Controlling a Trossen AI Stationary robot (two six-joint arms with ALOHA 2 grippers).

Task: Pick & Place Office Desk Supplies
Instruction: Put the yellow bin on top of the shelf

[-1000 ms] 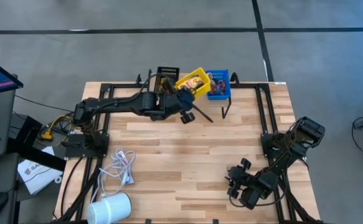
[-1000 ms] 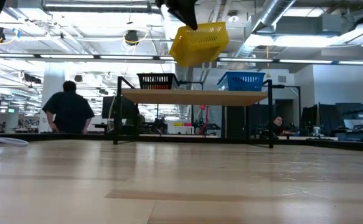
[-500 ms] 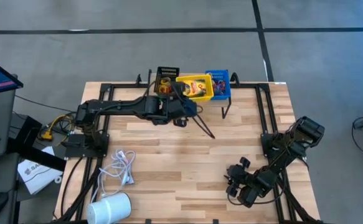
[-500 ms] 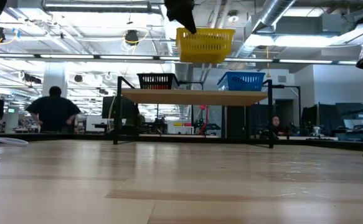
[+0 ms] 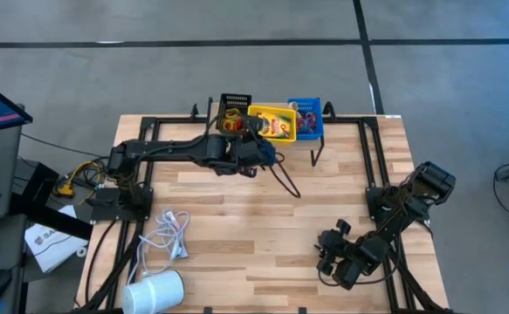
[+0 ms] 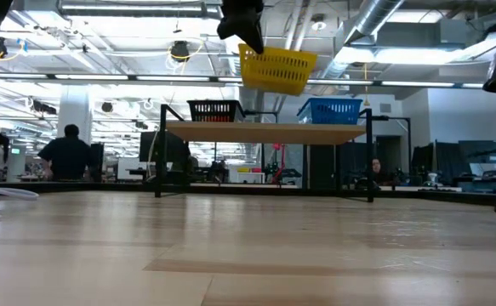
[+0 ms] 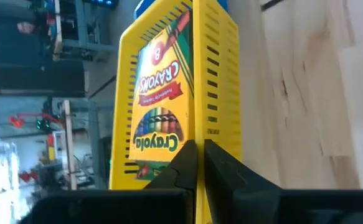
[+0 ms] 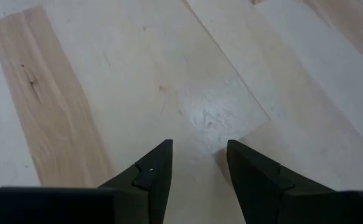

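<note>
A yellow bin (image 5: 272, 122) holding crayon boxes (image 7: 159, 93) hangs in the air over the far shelf (image 6: 265, 130), between the black bin (image 5: 234, 106) and the blue bin (image 5: 306, 118), which both stand on that shelf. My left gripper (image 5: 256, 139) is shut on the yellow bin's wall. In the low view the yellow bin (image 6: 277, 68) floats clear above the shelf, tipped slightly. My right gripper (image 5: 328, 262) waits near the table's front right, open, with only bare wood between its fingers (image 8: 150, 171). My left gripper pinches the yellow bin's slotted side wall at its rim (image 7: 197, 134), one finger (image 7: 182, 167) inside the bin next to a crayon box and the other outside. The fingers come from the near left, slanting down. The bin hangs lifted clear of the shelf, slightly tilted.
A white coiled cable (image 5: 171, 231) and a white cylinder (image 5: 154, 292) lie at the table's front left. Black frame rails (image 5: 372, 166) run along the table's sides. Bare wood fills the middle. People (image 6: 65, 153) are in the room beyond the table.
My left gripper has rolled its wrist while keeping its hold. The yellow bin, tipped steeply a second ago, has swung through level to a slight tilt the other way and now sits square between the black and blue bins, still clear of the shelf.
</note>
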